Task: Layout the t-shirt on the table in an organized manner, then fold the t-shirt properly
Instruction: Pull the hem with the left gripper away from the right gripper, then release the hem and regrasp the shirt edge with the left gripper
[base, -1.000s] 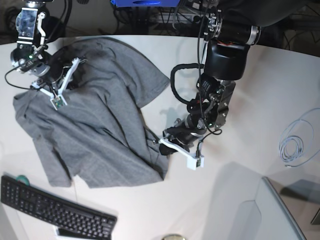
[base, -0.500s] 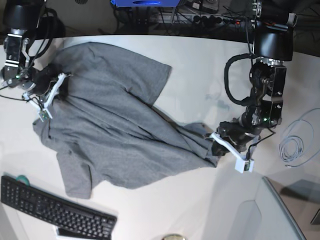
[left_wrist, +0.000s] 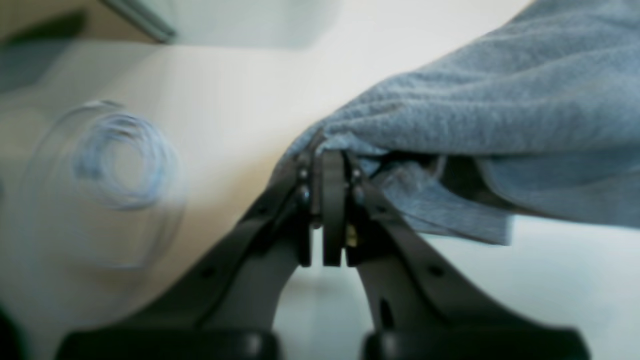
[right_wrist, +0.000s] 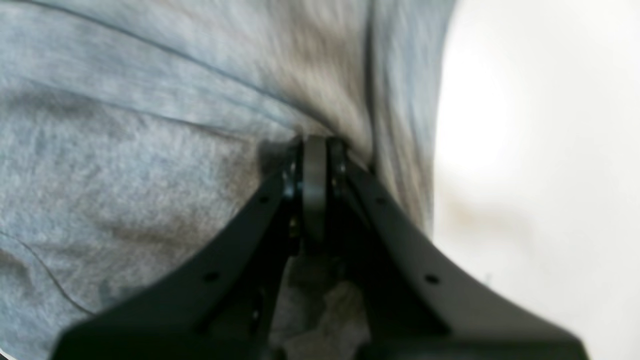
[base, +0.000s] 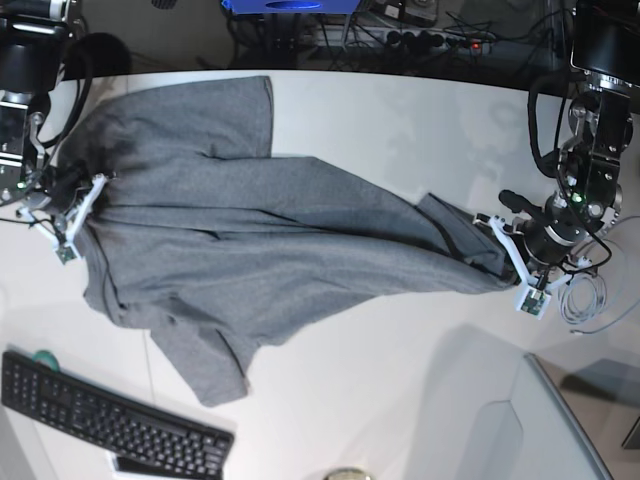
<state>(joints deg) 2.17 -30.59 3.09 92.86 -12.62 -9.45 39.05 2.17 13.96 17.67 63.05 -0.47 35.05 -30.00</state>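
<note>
The white worktop carries the grey t-shirt, stretched crumpled across it between the two arms. Left pincer and right pincer are each pressed together, pinching a shirt edge. To lay it flat, I'd pull evenly, low and level, so the creases run out without either grip slipping.

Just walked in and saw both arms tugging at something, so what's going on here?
A two-armed robot is spreading out a grey t-shirt on the white table. The left gripper is shut on one end of the fabric, near a coiled cable, and the right gripper is shut on the opposite end. The shirt is stretched between them but creased, with nothing folded yet. A black keyboard lies nearby.
</note>
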